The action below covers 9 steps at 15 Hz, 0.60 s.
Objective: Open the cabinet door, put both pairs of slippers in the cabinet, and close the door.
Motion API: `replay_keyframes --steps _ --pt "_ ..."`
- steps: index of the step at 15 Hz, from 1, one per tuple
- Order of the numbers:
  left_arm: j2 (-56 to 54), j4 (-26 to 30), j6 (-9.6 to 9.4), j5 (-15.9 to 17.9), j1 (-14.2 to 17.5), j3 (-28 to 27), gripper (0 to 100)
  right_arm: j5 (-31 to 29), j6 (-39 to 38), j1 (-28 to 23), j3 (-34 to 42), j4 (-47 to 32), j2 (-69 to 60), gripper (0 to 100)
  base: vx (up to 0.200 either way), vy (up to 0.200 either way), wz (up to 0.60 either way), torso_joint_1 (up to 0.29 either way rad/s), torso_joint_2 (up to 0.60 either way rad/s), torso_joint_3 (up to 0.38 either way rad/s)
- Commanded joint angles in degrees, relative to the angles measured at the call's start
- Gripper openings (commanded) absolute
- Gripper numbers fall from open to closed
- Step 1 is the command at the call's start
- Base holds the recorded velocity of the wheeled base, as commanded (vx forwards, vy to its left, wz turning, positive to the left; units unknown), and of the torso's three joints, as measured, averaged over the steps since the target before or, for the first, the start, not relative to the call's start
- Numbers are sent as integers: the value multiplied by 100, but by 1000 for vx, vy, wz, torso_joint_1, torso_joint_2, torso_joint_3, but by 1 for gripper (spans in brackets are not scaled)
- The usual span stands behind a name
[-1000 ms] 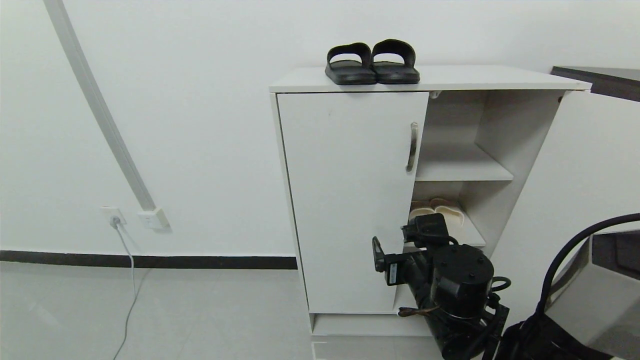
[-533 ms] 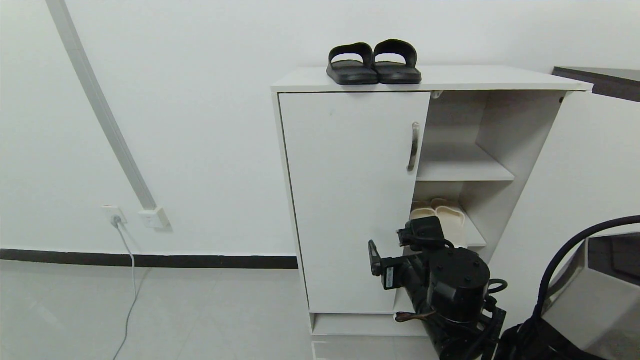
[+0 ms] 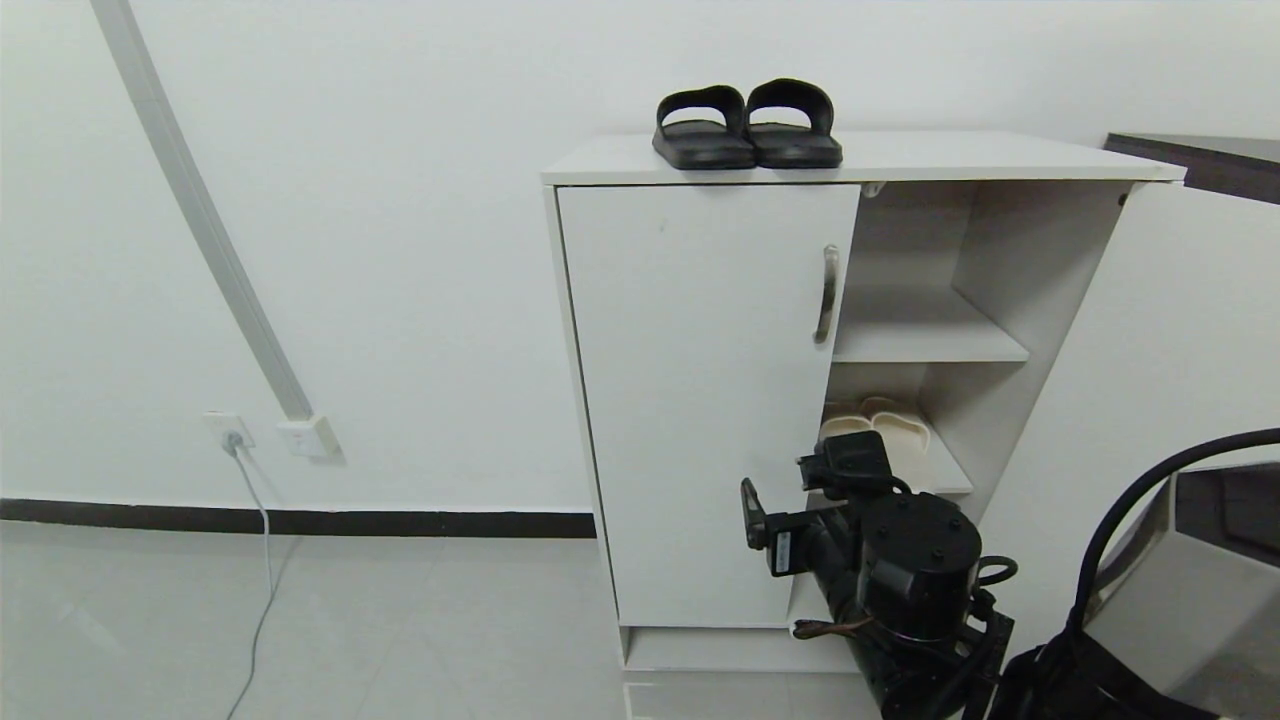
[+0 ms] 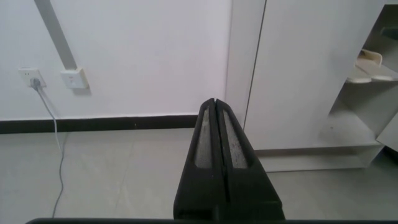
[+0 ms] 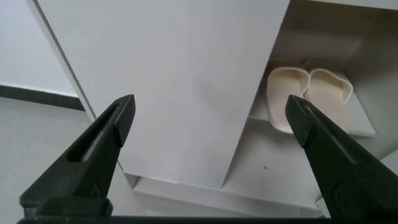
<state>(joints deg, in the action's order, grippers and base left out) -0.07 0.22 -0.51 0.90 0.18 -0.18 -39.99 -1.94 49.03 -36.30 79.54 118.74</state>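
1. Head view: the white cabinet (image 3: 700, 158) stands against the wall. Its left door (image 3: 700, 400) is closed, with a metal handle (image 3: 826, 293) near its inner edge. The right door (image 3: 1150, 380) is swung wide open.
2. The black slippers (image 3: 748, 125) sit side by side on the cabinet top, above the closed door. The beige slippers (image 3: 885, 432) are inside, on the second shelf down, in the open half.
3. The right gripper (image 3: 800, 498) is low in front of the cabinet, near the lower edge of the closed door and apart from both pairs.
4. Left wrist view: the left gripper (image 4: 215, 107) has its jaws pressed together, holding nothing. It is over the floor (image 4: 124, 168) and well short of the cabinet. A wall socket (image 4: 30, 76) with a cable plugged in is on the wall behind. The beige pair shows on its shelf.
5. Right wrist view: the right jaws are spread wide and empty, facing the closed door, with the beige pair beyond them and untouched.
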Motion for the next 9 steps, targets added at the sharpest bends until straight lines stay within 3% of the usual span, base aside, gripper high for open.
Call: replay_keyframes --steps 1,9 --pt "7 -4 -2 -2 -1 1 0 -1 0 1 0 9 18 100 0 0 0 7 -119 -149" --pt "7 -4 -2 6 -1 1 0 -1 9 1 18 9 44 100 0 0 0 66 -401 -339"
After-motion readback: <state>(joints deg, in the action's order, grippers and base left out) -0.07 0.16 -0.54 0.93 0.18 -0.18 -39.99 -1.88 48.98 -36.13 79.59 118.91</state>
